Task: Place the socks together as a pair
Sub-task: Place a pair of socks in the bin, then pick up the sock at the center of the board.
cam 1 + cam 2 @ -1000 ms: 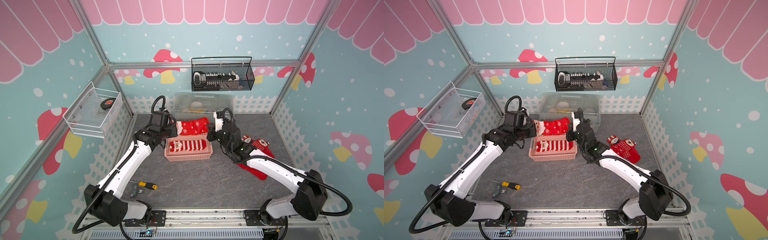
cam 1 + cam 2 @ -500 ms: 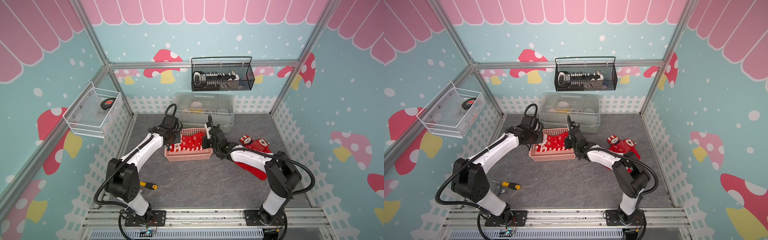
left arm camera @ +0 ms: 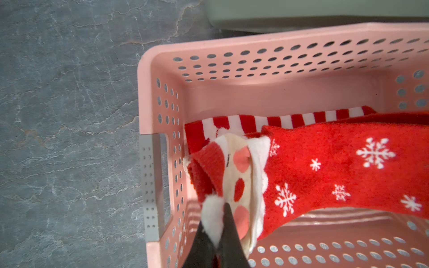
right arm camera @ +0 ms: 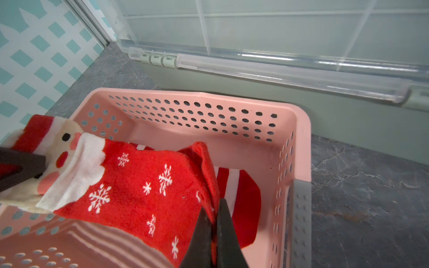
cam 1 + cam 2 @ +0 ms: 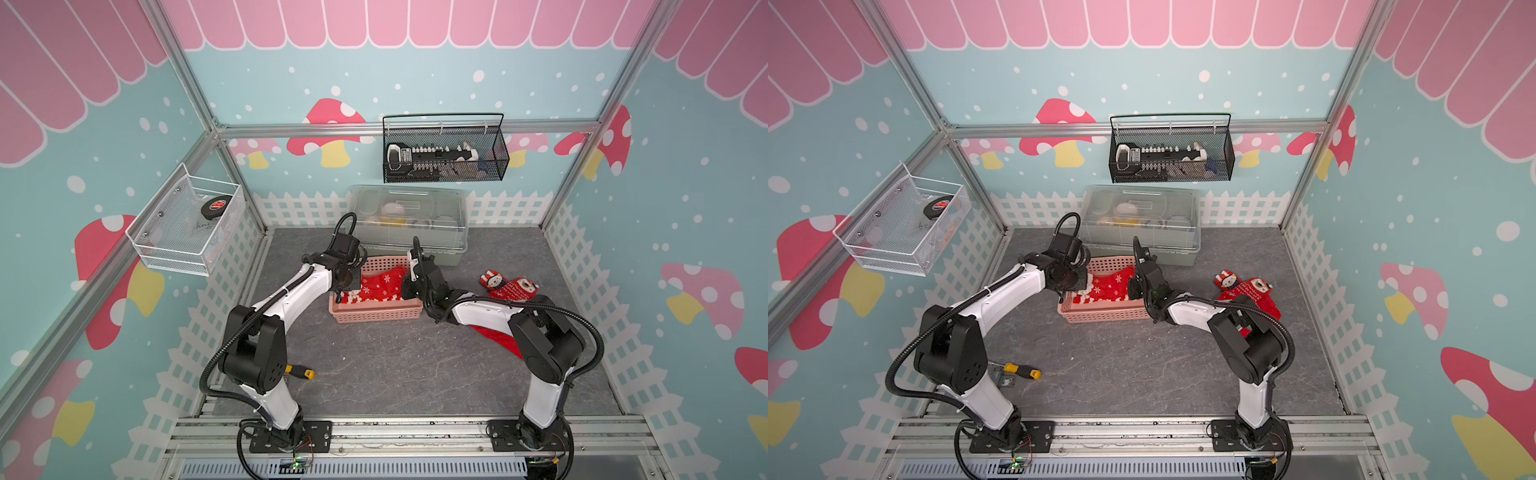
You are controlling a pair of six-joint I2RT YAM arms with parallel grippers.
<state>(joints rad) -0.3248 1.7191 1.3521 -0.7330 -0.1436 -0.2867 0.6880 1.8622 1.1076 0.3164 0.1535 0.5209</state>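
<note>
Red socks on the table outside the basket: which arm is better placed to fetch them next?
Right, likely: the red socks lie beside its forearm; the left gripper is across the pink perforated plastic basket from them.

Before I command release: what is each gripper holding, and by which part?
One snowflake sock, held by both: left gripper pinches its Santa-face cuff, right gripper its opposite foot end.
</note>
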